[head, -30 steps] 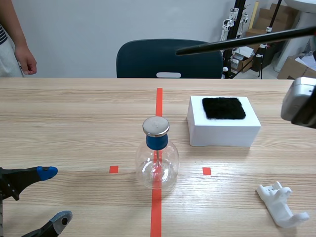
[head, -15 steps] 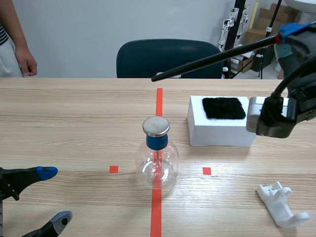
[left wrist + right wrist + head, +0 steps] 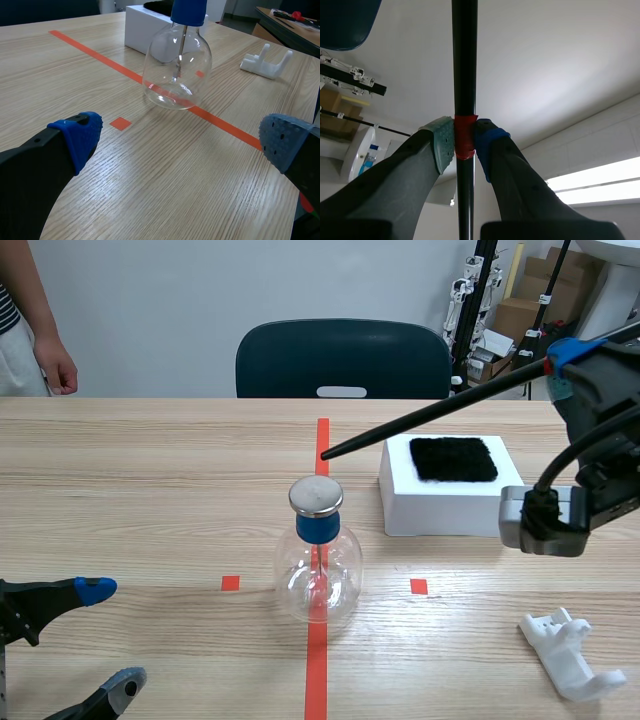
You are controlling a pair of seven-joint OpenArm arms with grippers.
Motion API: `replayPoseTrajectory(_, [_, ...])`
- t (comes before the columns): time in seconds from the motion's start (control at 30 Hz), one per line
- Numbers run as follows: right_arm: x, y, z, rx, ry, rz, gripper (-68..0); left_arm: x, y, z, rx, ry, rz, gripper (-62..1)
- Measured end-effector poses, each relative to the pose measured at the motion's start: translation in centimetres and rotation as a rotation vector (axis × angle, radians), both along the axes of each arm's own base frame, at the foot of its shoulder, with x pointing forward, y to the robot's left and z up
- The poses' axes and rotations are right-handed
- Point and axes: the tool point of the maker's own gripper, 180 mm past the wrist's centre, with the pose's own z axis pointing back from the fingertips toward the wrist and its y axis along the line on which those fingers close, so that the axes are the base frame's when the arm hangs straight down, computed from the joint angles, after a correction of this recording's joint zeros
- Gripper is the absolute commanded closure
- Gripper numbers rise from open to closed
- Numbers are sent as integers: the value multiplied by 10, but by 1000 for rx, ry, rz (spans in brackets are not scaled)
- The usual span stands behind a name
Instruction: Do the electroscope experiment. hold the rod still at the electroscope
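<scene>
The electroscope [image 3: 318, 552] is a clear glass flask with a blue neck and a flat metal cap, standing on the red centre line; it also shows ahead of my left gripper as the flask [image 3: 177, 65]. A long black rod [image 3: 430, 413] slants down from the upper right, its tip hanging a little above and behind the metal cap, not touching. My right gripper [image 3: 560, 358] is shut on the rod; its pads clamp a red tape band on the rod [image 3: 464, 135]. My left gripper [image 3: 177, 137] rests open low at the near left, nothing between its fingers.
A white box [image 3: 450, 490] with a black fur patch [image 3: 453, 459] on top sits right of the flask. A white plastic stand [image 3: 571, 654] lies at the near right. A dark chair [image 3: 343, 360] is behind the table, and a person's hand [image 3: 55, 368] hangs at the far left.
The right arm has swung the rod down and leftward; its tip dropped from high over the chair to just above the electroscope's cap. The left arm has not moved.
</scene>
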Motion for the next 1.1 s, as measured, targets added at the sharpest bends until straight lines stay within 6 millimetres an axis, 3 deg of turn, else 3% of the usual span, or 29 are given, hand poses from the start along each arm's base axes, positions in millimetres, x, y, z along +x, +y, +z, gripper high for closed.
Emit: replayPoseTrajectory(1.1, [-1,2,-9,-62,19,17,1,0,0,0,0,0,0,-623])
